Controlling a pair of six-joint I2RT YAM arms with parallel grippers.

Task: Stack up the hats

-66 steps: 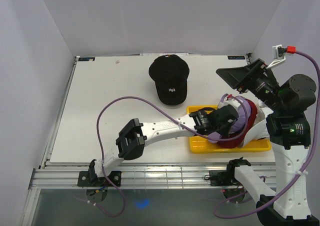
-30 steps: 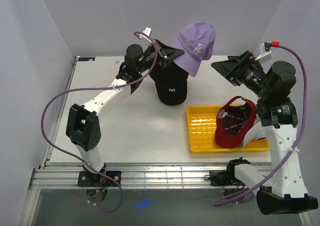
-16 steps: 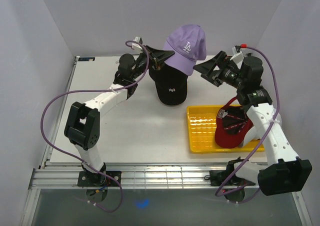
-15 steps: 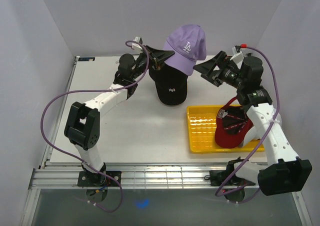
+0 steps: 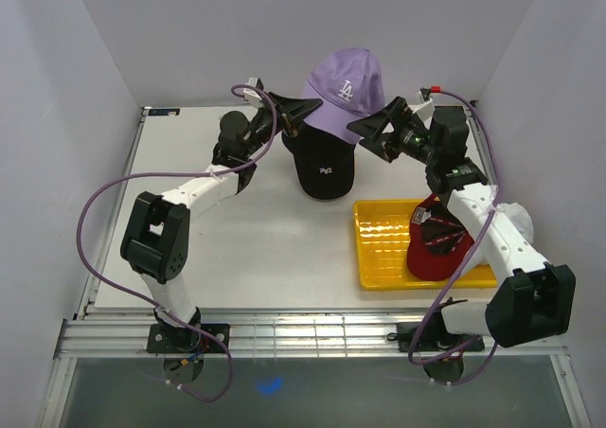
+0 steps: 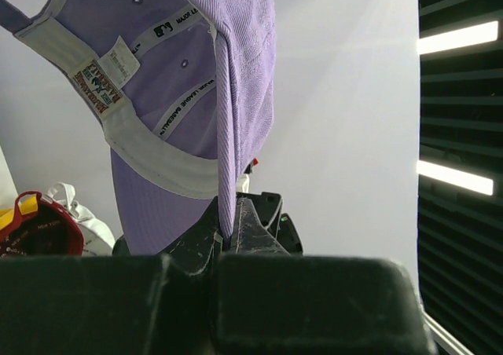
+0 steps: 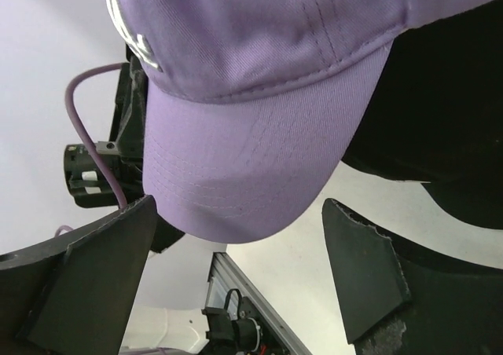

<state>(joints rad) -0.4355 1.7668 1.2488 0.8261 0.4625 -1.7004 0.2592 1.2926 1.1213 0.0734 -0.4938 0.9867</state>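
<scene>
**White surface, lavender cap aloft**

White surface [image 5: 237, 229] carries a black cap [image 5: 322, 168] with a white logo at 12 o'clock. Above it hangs the lavender cap [image 5: 346, 92], with a white stitched logo on the crown and a pale sweatband inside. The left tool [image 5: 301, 114] pinches its rim. The right tool [image 5: 367, 136] stands spread, fingers either side of the curved brim. A red cap [image 5: 437, 243] sits in the yellow tray [image 5: 379, 248] at 4 o'clock.

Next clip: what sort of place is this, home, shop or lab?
Probably a lab robot cell: bare white walls box in the table, and the left arm, holding a purple cap, and the right arm are bolted to a metal rail at its near edge.
</scene>
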